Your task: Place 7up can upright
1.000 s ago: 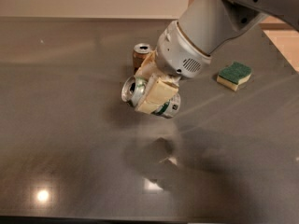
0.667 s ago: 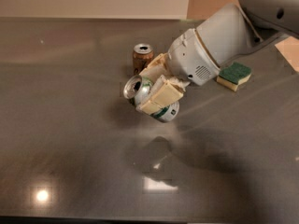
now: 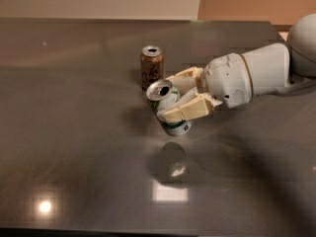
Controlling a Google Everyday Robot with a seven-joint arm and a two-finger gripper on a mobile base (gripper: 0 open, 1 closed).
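While I watch through the single camera, the gripper point(image 3: 169, 100) sits over the middle of the worktop point(image 3: 74, 132), reaching in from the right on the white arm point(image 3: 247, 78). Its two cream fingers point(image 3: 190, 110) are clamped onto the 7up can point(image 3: 160, 92), one lying across the near side of the can body and the other behind it. I see the can tilted, not upright: its silver top with the open mouth faces up and to the left, and its green-banded base points down and to the right below the near finger. I read the can as lifted off the dark surface, since its shadow point(image 3: 170, 162) lies lower in the picture, apart from the base. A brown can point(image 3: 151, 65) stands upright on the worktop just behind the held can and beside the far finger; I cannot tell whether anything touches it. Two bright reflections mark the glossy surface, a round one point(image 3: 45, 206) at the lower left and a pale rectangular one point(image 3: 170, 193) just below the shadow.
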